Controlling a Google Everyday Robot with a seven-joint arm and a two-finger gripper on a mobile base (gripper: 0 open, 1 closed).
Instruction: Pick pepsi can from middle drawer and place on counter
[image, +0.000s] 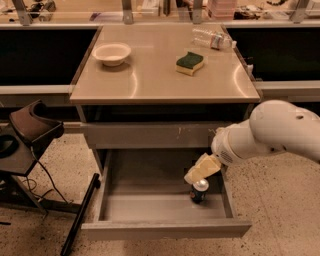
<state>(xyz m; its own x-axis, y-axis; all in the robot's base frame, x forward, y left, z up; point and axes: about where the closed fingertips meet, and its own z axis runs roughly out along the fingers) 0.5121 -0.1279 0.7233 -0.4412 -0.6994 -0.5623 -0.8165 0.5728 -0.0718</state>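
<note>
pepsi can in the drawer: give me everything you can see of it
The pepsi can stands upright on the floor of the open middle drawer, toward the right side and nearer the front. It is small, with a dark body and a shiny silver top, and looks like metal; the logo is not readable. The cream end effector hangs right over its top, angled down. Whether it touches the can cannot be told.

Counter (150, 80) with bowl (112, 52), sponge (189, 63), bottle (212, 38)

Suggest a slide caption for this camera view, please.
Robot's tan tool hangs over the dark blue pepsi can standing in the open grey metal middle drawer, below the tan counter.
</note>
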